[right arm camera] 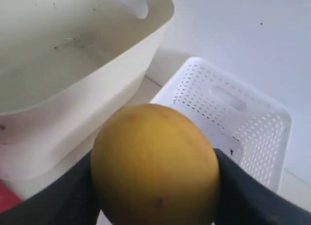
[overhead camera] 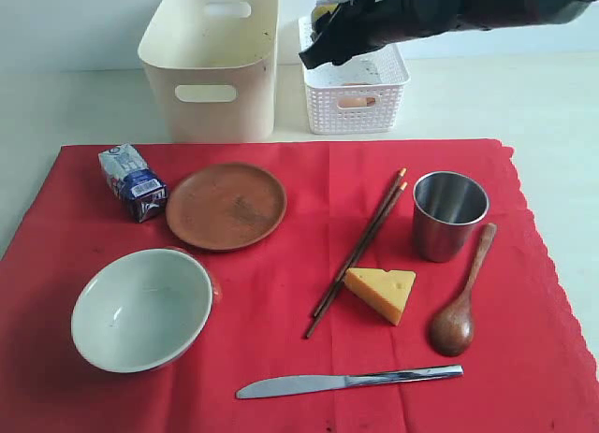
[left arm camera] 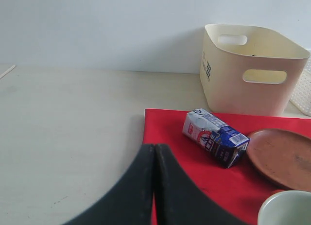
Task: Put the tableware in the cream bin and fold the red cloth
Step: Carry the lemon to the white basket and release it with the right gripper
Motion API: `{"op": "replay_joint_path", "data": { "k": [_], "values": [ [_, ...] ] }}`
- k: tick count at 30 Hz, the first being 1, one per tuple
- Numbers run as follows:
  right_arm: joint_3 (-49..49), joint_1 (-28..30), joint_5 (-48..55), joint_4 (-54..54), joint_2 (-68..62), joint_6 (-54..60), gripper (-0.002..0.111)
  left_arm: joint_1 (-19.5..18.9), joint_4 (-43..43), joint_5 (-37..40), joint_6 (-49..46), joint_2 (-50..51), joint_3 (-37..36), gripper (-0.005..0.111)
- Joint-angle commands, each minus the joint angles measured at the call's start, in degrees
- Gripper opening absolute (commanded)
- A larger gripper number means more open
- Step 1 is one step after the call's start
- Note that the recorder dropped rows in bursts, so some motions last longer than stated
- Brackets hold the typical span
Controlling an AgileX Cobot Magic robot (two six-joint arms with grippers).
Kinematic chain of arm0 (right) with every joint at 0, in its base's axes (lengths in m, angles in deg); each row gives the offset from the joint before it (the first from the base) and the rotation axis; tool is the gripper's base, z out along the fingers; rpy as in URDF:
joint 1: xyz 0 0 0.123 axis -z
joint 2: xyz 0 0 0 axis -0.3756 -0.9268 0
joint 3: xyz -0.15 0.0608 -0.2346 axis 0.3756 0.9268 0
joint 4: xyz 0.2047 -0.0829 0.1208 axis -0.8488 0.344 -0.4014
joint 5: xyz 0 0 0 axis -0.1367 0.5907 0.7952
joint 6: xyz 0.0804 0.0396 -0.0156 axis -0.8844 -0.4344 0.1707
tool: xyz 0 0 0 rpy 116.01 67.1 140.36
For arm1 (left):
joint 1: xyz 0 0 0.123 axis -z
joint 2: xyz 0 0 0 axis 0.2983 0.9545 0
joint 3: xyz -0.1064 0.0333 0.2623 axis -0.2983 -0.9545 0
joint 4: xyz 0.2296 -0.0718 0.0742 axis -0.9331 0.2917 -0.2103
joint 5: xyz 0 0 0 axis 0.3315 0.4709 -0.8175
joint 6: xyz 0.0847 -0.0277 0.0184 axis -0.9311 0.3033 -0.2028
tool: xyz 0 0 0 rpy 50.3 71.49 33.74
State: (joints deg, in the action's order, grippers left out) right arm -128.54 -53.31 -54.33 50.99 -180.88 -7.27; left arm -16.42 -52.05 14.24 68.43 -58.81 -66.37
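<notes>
A pale cream table (overhead camera: pixel 533 96) spans the scene, its top matte and smooth with a few faint specks. Just behind the table's far edge stands a plain wall (overhead camera: pixel 75 21), whitish with a cool blue tint. The light is soft and even, casting only weak, blurred shadows on the table's surface.

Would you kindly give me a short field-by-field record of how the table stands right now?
right gripper: shut on lemon, above white basket
left gripper: shut, holding nothing, at the red cloth's edge
cream bin: no tableware seen inside
red cloth: spread flat, unfolded
tableware on cloth: bowl, plate, cup, chopsticks, spoon, knife
other items on cloth: cheese, carton
</notes>
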Motion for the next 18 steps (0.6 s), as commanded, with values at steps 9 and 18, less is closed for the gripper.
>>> {"op": "replay_joint_path", "data": {
  "k": [9, 18],
  "values": [
    [-0.4, 0.7, -22.7, -22.2, -8.7, -0.2, 0.012, -0.2, 0.5, -0.3, -0.2, -0.4, 0.0, 0.002],
    [-0.4, 0.6, -22.9, -23.8, -10.5, 6.9, 0.045, -0.2, 0.5, -0.3, -0.3, -0.4, 0.0, 0.002]
  ]
}}
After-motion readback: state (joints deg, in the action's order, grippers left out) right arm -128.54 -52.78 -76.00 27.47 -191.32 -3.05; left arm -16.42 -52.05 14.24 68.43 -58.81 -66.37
